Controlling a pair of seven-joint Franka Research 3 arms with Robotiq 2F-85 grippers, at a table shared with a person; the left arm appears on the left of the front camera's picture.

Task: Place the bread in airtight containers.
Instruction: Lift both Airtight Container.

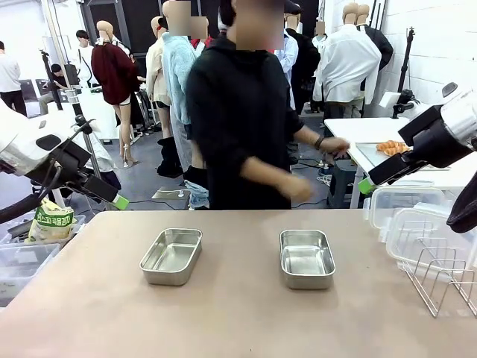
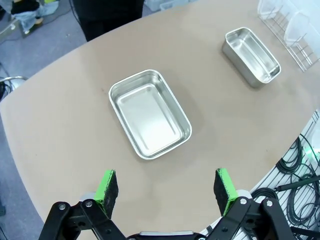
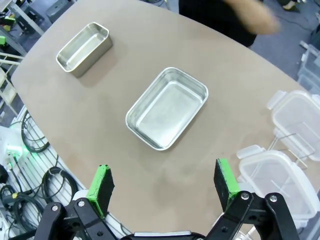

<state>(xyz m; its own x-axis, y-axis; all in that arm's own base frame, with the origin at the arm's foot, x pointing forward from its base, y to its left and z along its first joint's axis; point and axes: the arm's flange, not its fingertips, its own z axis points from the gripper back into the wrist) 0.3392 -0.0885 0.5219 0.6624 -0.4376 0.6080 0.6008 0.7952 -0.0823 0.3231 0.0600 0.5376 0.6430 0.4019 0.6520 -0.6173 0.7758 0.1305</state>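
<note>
Golden-brown croissant-shaped bread rolls lie on a far white bench; two rectangular stainless-steel pans stand empty, left pincer and right pincer agape.

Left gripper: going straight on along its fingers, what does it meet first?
Probably the nearer steel pan, centred ahead of the open left gripper. Depth is unclear, so bare table just short of it is possible.

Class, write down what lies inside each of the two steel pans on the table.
The left pan and the right pan both hold nothing: their bare, shiny floors show fully. Both stand uncovered, so nothing inside is hidden.
</note>
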